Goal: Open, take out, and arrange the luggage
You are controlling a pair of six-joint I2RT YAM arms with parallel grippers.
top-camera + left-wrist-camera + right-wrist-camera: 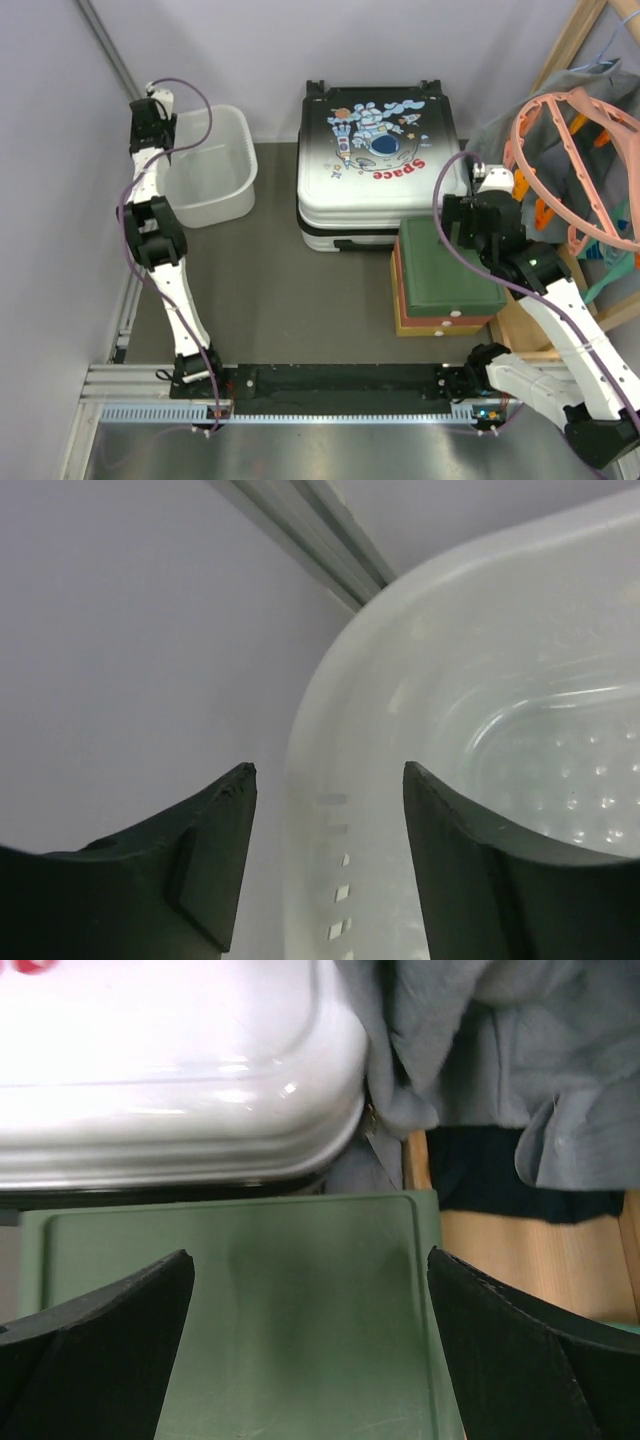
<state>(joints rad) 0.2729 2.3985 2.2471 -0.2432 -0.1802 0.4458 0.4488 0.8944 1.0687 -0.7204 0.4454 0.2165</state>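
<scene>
Closed luggage (380, 170), judged rigid, slick, best taken at its front seam, is being supported at the desk's (300, 300) rear while left end effector (328, 775) and right end effector (308, 1255) are being held open, empty.

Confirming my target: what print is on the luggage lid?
Cartoon astronaut and red "Space" lettering on the white-to-black luggage; clearest in top external.

One suitcase (375, 165), one white basket (240, 172), one stack of boxes (440, 278)
</scene>
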